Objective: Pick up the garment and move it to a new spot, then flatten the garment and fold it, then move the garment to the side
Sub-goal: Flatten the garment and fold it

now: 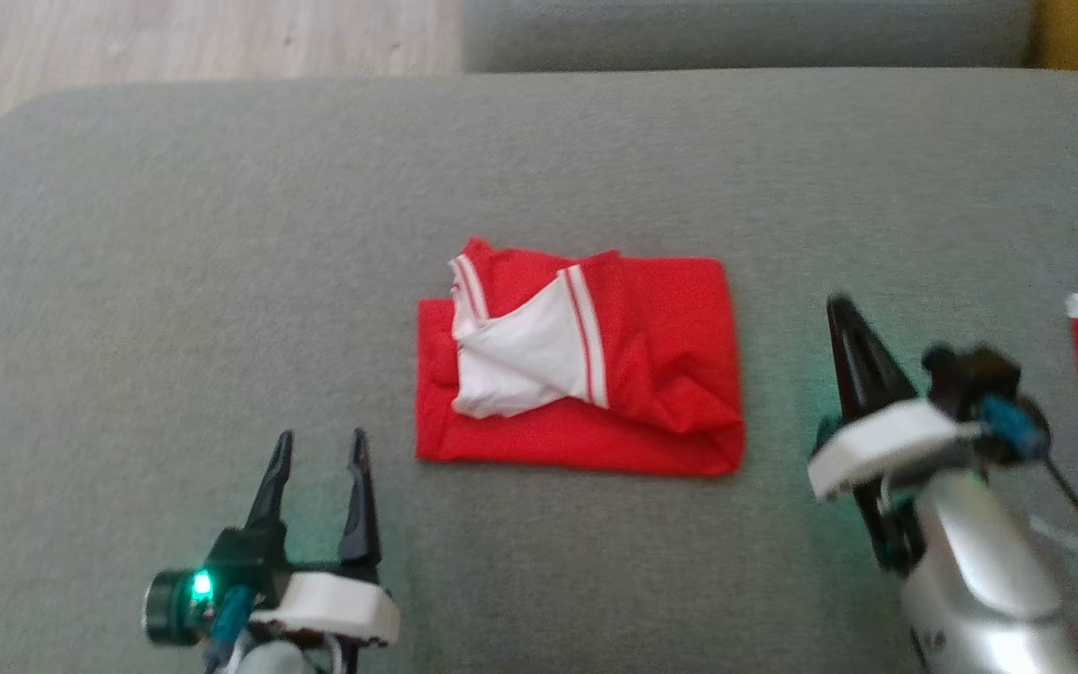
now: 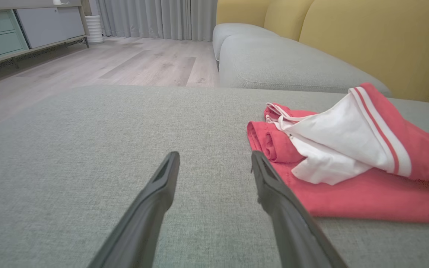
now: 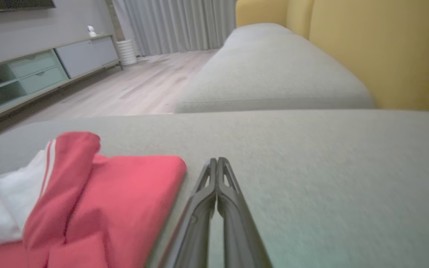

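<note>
I see the folded red fabric garment with white striped trim (image 1: 586, 360) lying as a rumpled rectangle on the grey woven sofa cushion (image 1: 174, 234). My left gripper (image 1: 322, 437) hovers near the garment's near-left corner, fingers spread and empty. My right gripper (image 1: 840, 309), pinched closed on nothing, is just beside the garment's right edge.
</note>
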Tool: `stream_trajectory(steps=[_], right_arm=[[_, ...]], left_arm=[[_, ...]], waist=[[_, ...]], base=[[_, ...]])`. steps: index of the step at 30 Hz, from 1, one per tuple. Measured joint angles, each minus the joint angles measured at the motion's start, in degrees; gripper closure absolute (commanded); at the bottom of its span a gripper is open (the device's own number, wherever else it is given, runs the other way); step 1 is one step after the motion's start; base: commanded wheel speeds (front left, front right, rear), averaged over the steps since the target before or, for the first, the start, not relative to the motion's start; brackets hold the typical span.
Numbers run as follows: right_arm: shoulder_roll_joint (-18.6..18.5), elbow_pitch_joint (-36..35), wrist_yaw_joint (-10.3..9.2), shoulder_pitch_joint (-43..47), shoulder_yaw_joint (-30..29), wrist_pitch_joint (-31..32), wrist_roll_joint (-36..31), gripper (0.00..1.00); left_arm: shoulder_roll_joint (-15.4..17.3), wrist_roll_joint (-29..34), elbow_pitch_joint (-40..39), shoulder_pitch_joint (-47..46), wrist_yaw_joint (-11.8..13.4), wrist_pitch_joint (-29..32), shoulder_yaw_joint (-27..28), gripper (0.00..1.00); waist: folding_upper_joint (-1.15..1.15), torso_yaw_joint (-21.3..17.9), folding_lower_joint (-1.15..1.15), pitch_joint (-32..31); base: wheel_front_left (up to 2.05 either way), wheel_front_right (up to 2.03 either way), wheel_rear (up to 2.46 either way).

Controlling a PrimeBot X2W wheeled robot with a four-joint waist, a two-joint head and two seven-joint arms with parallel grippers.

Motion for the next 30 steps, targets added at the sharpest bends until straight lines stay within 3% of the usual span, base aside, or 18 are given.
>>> stream_trajectory(steps=[6, 15, 19, 22, 27, 30], right_arm=[[-1.68, 4.88, 0.00, -8.42, 4.42, -0.01, 0.40, 1.00], [-2.01, 12.40, 0.00, -12.73, 12.36, -0.07, 0.79, 1.00], [-2.09, 9.56, 0.00, -12.89, 18.52, -0.08, 1.96, 1.00], [-2.58, 5.58, 0.00, -12.69, 27.33, -0.08, 4.90, 1.00], [-5.46, 0.96, 0.00, -10.65, 41.99, -0.08, 13.30, 1.00], [-7.05, -2.52, 0.00, -10.53, 44.95, -0.08, 18.42, 1.00]], left_arm=[[-0.01, -1.36, -0.40, -2.36, 0.54, 0.00, -3.47, 0.00], [0.01, -3.33, -1.31, -2.80, 2.00, 0.00, -5.32, 0.00], [0.01, -3.34, -1.64, -2.92, 2.48, 0.00, -5.77, 0.00], [0.01, -3.34, -1.71, -3.07, 2.49, 0.00, -5.70, 0.00], [0.00, -3.34, -1.72, -3.10, 2.48, 0.00, -5.36, 0.00], [0.02, -3.26, -1.75, -3.10, 2.47, 0.00, -4.66, 0.00]], waist=[[0.00, 4.68, 0.00, 2.89], [0.00, 11.19, 0.00, 6.69], [0.00, 12.12, 0.01, 7.56], [0.00, 11.57, -0.01, 7.15], [0.00, 9.92, -0.01, 5.66], [0.00, 8.62, -0.01, 4.74]], base=[[0.00, 0.00, 0.00], [0.00, 0.00, 0.00], [0.00, 0.00, 0.00], [0.00, 0.00, 0.00], [0.00, 0.00, 0.00], [0.00, 0.00, 0.00]])
